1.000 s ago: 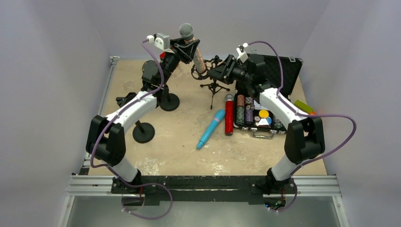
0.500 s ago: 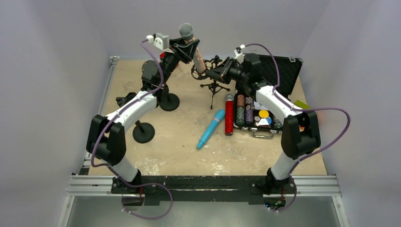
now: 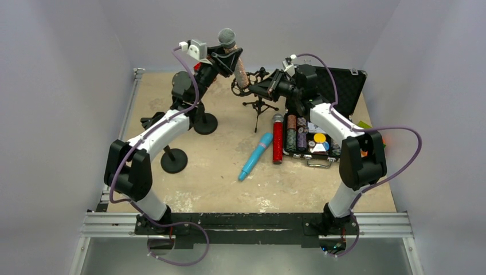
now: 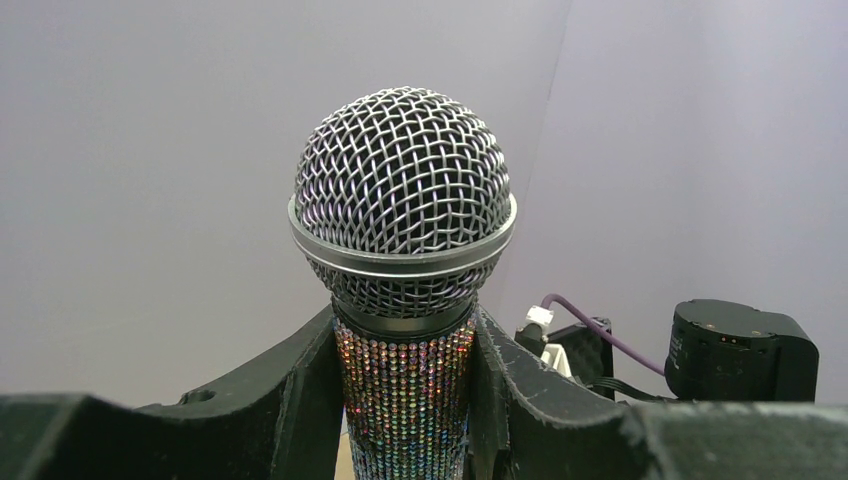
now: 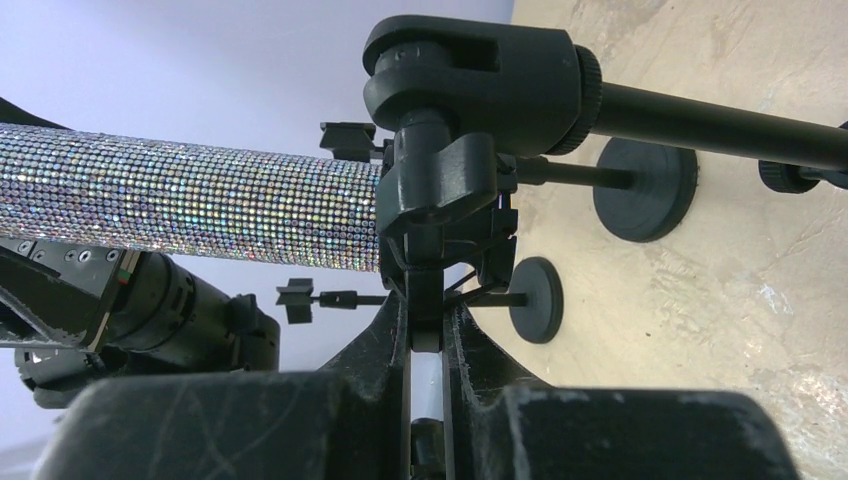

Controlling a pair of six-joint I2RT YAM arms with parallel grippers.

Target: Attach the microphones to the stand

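My left gripper [image 3: 230, 59] [image 4: 405, 400] is shut on the silver-glitter microphone [image 3: 239, 70] [image 4: 403, 190] just below its grey mesh head, holding it high and tilted at the back. Its glitter body [image 5: 190, 205] runs into the black clip [image 5: 440, 195] of the small tripod stand [image 3: 261, 106]. My right gripper [image 3: 263, 87] [image 5: 425, 325] is shut on the clip's thin lower tab. The light blue microphone [image 3: 256, 154] and the red-glitter microphone [image 3: 278, 140] lie on the table mid-right, apart from both grippers.
Two round-base stands [image 3: 205, 123] [image 3: 173, 160] stand under the left arm; their discs [image 5: 645, 190] [image 5: 540, 300] show in the right wrist view. An open black case of poker chips [image 3: 312, 137] lies beside the red-glitter microphone.
My right gripper has closed onto the clip's tab and the right arm has edged left toward the stand. The left gripper and its microphone have stayed put.
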